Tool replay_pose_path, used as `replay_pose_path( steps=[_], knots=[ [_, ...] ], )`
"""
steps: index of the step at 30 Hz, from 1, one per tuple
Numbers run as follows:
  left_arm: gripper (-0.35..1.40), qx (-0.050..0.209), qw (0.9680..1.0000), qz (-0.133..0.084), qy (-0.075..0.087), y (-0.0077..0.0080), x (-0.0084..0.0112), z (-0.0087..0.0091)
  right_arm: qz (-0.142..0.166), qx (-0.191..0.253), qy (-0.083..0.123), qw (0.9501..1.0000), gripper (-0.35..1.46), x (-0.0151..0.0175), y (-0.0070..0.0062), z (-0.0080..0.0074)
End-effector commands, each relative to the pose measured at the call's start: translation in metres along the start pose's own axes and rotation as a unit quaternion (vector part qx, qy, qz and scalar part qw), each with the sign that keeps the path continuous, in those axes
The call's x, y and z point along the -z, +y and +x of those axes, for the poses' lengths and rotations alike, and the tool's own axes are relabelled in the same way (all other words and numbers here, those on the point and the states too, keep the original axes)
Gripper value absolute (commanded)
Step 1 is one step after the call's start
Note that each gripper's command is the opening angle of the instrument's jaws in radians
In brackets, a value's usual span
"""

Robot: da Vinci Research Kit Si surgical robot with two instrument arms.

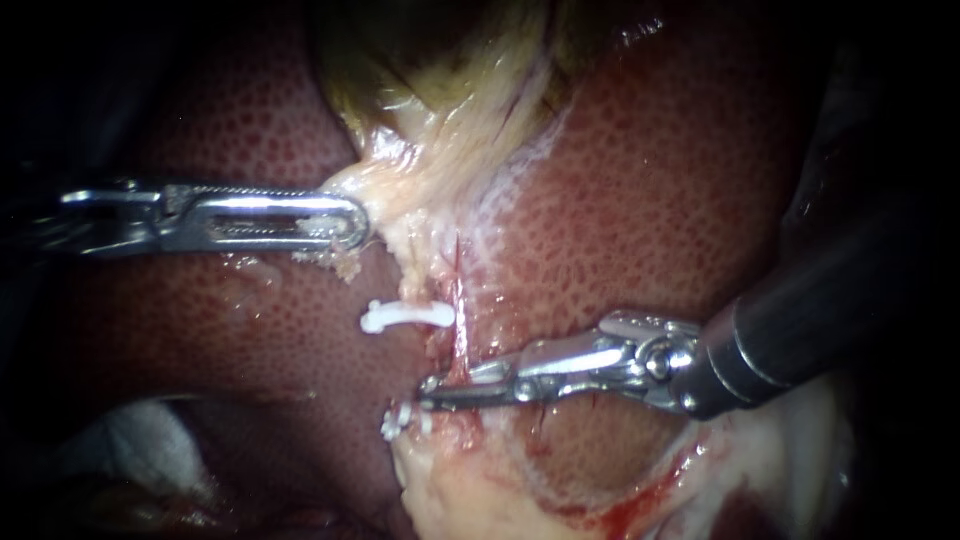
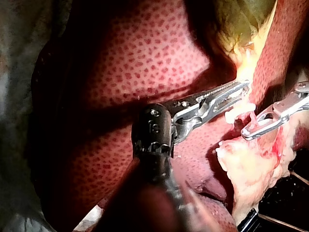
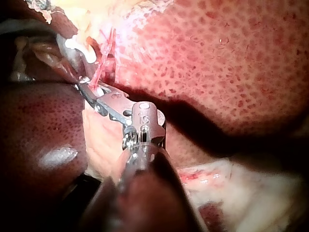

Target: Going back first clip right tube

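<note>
Endoscope view: right instrument (image 1: 452, 386) jaws stand slightly apart astride the right tube (image 1: 460, 325), a white clip (image 1: 487, 375) just above them; beyond, left instrument (image 1: 350, 225) jaws clamp the pale gallbladder (image 1: 450, 110) above the liver (image 1: 640, 200)

My left instrument (image 2: 244, 88) is lying across the mottled red liver (image 2: 145, 58), its jaws pinching pale tissue (image 2: 247, 60) below the yellowish gallbladder (image 2: 241, 24). My right instrument (image 2: 247, 133) is sitting just beside its tip, over a pale fatty lump (image 2: 251, 166).
</note>
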Motion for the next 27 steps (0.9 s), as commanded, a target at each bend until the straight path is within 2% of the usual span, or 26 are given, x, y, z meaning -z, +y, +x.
replay_pose_path(
  steps=[1,10,11,13,14,15,16,18,22,27],
  knots=[
    [-0.35,0.0,1.0,0.0,0.0,0.0,0.0,0.0,0.0,0.0,0.001,1.0,-0.35,0.0,0.0,0.0],
    [-0.35,0.0,1.0,0.001,0.0,0.0,-0.0001,0.0,0.005,-0.004,-0.006,1.0,-0.34,-0.0003,0.0005,-0.0002],
    [-0.35,0.0,1.0,0.001,0.0,0.0,-0.0001,0.0,-0.001,0.029,0.002,0.9996,-0.11,-0.0004,0.0005,-0.0002],
    [-0.35,0.0,1.0,0.001,0.0,-0.0001,-0.0001,0.0,-0.004,0.052,0.016,0.9985,0.3,-0.0007,0.0005,0.0],
    [-0.35,0.0,1.0,0.001,0.0,-0.0001,-0.0001,0.0,-0.007,0.067,0.025,0.9974,0.46,-0.0008,0.0005,0.0001],
    [-0.35,0.0,1.0,0.001,0.0,-0.0001,-0.0001,0.0,-0.016,0.078,0.041,0.996,0.49,-0.0008,0.0006,0.0003],
    [-0.35,0.0,1.0,0.001,0.0,-0.0001,-0.0001,0.0,-0.026,0.083,0.054,0.9947,0.49,-0.0009,0.0007,0.0005],
    [-0.35,0.0,1.0,0.001,0.0,-0.0001,-0.0002,-0.0001,-0.035,0.104,0.063,0.992,0.5,-0.0009,0.0009,0.0007],
    [-0.35,-0.001,1.0,0.001,0.0,-0.0001,-0.0001,-0.0001,-0.043,0.149,0.064,0.9858,0.5,-0.0004,0.0015,0.0008],
    [-0.35,-0.001,1.0,0.0,0.0,-0.0001,-0.0002,-0.0001,-0.047,0.172,0.064,0.9819,0.5,0.0011,0.0021,0.0012]
  ],
)
